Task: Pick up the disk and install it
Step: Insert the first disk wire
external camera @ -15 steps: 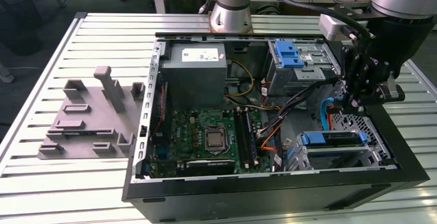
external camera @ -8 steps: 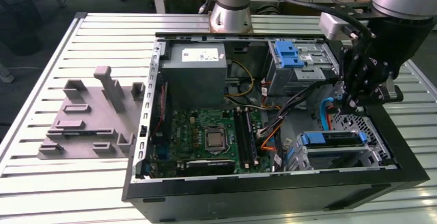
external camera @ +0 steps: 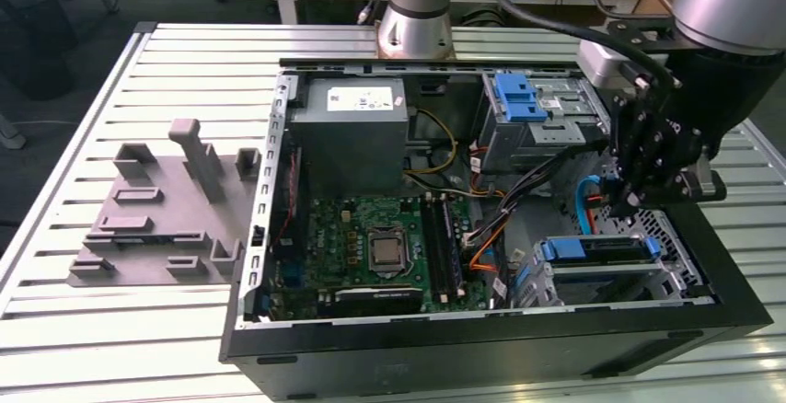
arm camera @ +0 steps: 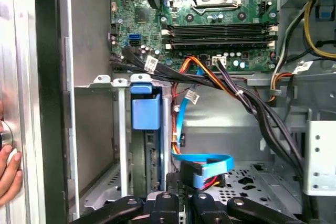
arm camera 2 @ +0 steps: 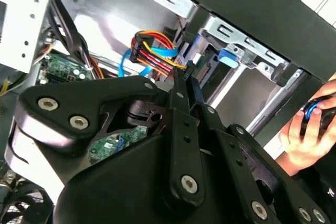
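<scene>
The gripper [arm camera 2: 186,71] is nearly closed. In the second wrist view its two black fingers [arm camera 2: 181,98] lie close together up to the tips. Its own linkage hides most of what sits under it there.

At the fingertips in the first wrist view lies a folded blue ribbon cable [arm camera: 206,164], partly covered by the gripper's body [arm camera: 181,192]. Whether they touch is hard to tell.

Beside the gripper stands the metal drive cage [arm camera: 100,129], and the disk [arm camera: 145,113] sits upright in one of its slots, blue carrier tab outward. Only its thin edge shows below the tab. In the exterior view the disk [external camera: 595,249] appears as a blue-framed bar at the top of the cage [external camera: 620,283], just under the gripper [external camera: 620,202] and apart from it.

A person's hand [arm camera 2: 310,129] is near the outer wall of the computer case [external camera: 491,348] in both wrist views, cut off at the picture edge [arm camera: 8,166]. It holds something dark and blue that is too blurred to name.

Farther from the gripper run a bundle of red, yellow and orange wires [arm camera 2: 152,45], then the green circuit board [arm camera: 210,19]. Farthest inside the case is the gray power supply [external camera: 356,132].

Well beyond the case, a gray moulded fixture [external camera: 166,210] rests on the slatted table [external camera: 74,329] — the exterior view alone takes it in.
</scene>
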